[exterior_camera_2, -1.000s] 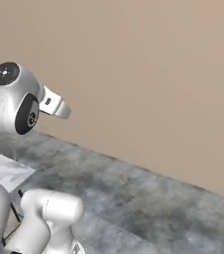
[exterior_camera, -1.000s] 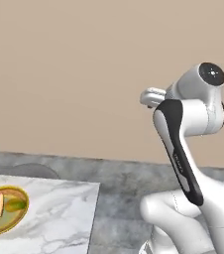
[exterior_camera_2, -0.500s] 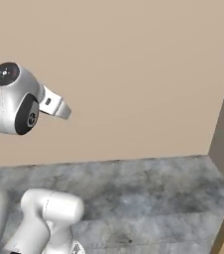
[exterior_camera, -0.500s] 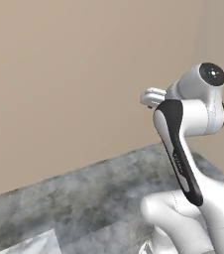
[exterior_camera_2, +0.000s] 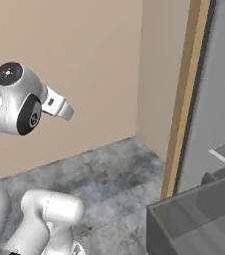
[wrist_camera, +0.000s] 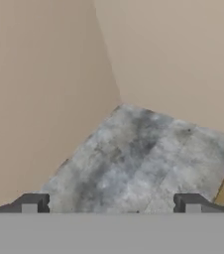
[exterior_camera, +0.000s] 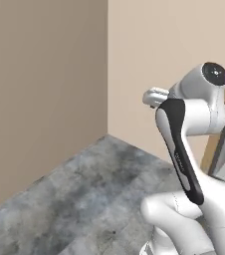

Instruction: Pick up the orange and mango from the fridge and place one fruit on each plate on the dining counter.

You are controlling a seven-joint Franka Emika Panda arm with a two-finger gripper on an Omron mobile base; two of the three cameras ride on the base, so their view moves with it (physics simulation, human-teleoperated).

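The gripper is spread wide and empty, aimed down at the mottled grey floor in a room corner; the fridge stands open at the right of the right base view, tan side panel and grey drawer showing; no fruit can be seen yet. To do this well, I'd square the base up to the fridge before the arm reaches in

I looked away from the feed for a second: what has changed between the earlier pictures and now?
The base has turned, so the whole view swung: the marbled counter with the yellow plate has left the picture, and a room corner plus the fridge with its tan side panel and grey drawer have come in on the right. Nothing was taken hold of or let go. The arm keeps its folded pose, and the hand stays open and empty.
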